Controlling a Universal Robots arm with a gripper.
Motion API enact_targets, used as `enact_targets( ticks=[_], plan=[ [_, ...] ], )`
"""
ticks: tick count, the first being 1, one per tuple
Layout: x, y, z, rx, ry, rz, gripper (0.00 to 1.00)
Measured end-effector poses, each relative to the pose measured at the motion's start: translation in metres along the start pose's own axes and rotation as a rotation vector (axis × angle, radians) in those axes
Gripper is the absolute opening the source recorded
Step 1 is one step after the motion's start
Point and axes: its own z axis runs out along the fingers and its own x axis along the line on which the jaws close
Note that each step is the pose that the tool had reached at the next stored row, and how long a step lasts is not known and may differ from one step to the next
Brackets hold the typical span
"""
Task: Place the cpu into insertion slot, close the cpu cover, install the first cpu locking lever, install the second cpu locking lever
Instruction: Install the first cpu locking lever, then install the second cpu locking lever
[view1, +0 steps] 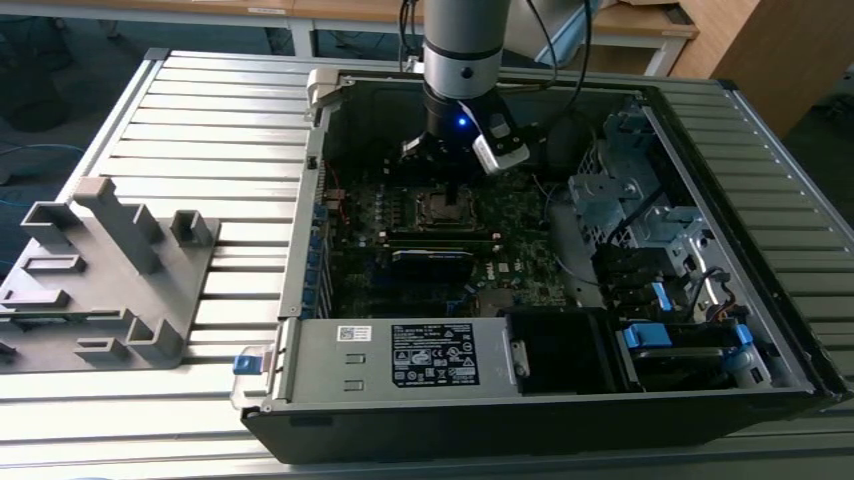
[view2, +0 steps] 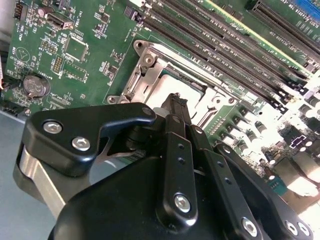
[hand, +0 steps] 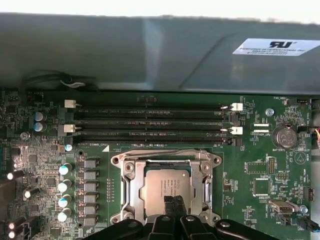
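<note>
Cpu (hand: 162, 184) location: seated flat in the insertion slot (hand: 209, 180) on the green motherboard (hand: 260, 165), inside the open computer case (view1: 747, 200). In the first wrist view the gripper (hand: 173, 206) hangs directly over one edge of the chip, its two dark fingertips drawn together tip to tip. Contact with the chip cannot be told. The cpu cover (hand: 133, 192) lies flat around the chip, and its cut-out middle exposes the silver-grey top. Whether the locking levers are latched cannot be told. Just beyond the socket run long black memory slots (hand: 150, 125), parallel to one another, with a coin battery (hand: 285, 136) nearby. Behind these stands the grey case wall (hand: 150, 55).

Seen from the room, a labelled grey box (view1: 400, 355) occupies the case's near end. Farther in, the arm (view1: 463, 50) stands upright over the socket. A grey plastic fixture (view1: 107, 270) rests on the slatted table (view1: 214, 110) at the exterior view's left, well apart from the case.
</note>
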Motion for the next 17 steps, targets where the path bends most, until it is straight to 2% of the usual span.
enact_targets(
  ticks=[3,8,17],
  plan=[
    [-0.0001,-0.0001,-0.0022,0.0001,0.0001,0.0,0.11],
    [-0.0007,-0.0001,-0.0113,-0.0003,0.0,0.0,0.11],
    [-0.0008,-0.0001,-0.0132,0.0,0.0002,0.0,0.11]
  ],
)
